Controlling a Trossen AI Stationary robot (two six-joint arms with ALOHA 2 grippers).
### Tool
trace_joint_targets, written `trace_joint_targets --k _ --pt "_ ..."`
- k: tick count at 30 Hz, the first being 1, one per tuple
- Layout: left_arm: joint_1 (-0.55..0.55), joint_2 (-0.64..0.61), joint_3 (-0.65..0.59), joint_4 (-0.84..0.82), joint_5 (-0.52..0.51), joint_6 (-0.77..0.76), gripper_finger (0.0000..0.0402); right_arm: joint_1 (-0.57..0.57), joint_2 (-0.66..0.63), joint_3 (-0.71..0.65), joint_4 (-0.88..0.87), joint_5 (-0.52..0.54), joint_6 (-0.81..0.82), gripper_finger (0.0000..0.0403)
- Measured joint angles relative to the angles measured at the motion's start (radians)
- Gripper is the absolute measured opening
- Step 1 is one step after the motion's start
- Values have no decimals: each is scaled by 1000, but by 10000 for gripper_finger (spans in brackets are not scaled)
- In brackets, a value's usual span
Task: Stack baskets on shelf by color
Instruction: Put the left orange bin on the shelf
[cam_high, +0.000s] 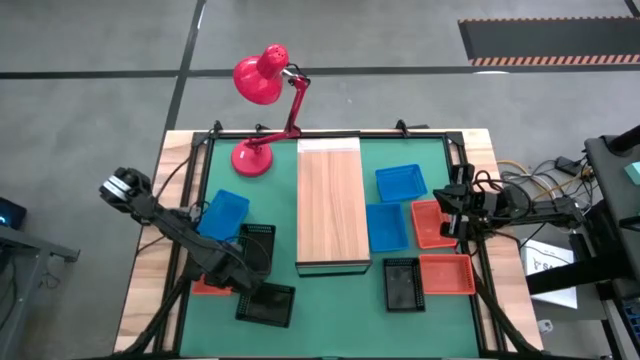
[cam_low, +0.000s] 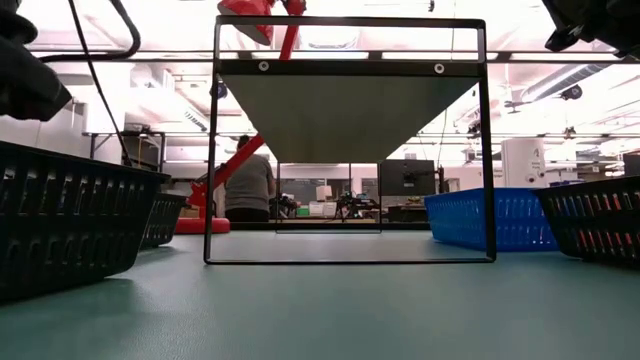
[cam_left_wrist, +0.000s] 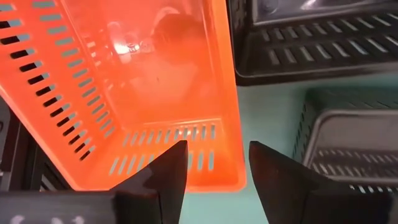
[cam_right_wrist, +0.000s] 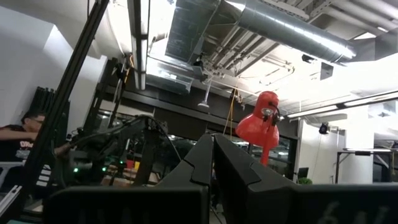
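Observation:
The light-wood shelf (cam_high: 330, 205) stands mid-table. Right of it lie two blue baskets (cam_high: 401, 182) (cam_high: 386, 226), two red-orange ones (cam_high: 432, 222) (cam_high: 447, 273) and a black one (cam_high: 403, 284). To its left are a blue basket (cam_high: 224, 214), two black ones (cam_high: 256, 245) (cam_high: 266, 304) and a red-orange basket (cam_high: 208, 286) (cam_left_wrist: 143, 81). My left gripper (cam_high: 226, 276) (cam_left_wrist: 214, 168) hangs open above that red-orange basket. One finger is over its inside and the other outside its long side wall, near a corner, apart from it. My right gripper (cam_high: 448, 205) (cam_right_wrist: 213, 155) is shut, held level above the right-hand baskets.
A red desk lamp (cam_high: 262, 75) stands at the table's far left, its base (cam_high: 250, 158) on the green mat (cam_high: 330, 310). The shelf rests on a black metal frame (cam_low: 350, 140). Cables lie by the right edge. A person (cam_low: 248, 185) stands in the room beyond.

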Motion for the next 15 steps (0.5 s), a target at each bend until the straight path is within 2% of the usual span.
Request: trace_joint_targets --k 4,12,15 --pt "0 18 0 3 -1 0 126 0 0 0 0 0 0 9" --pt "0 27 0 5 -2 -2 17 0 0 0 0 0 1 9" --pt "0 26 0 6 -3 -7 7 0 0 0 0 0 0 9"
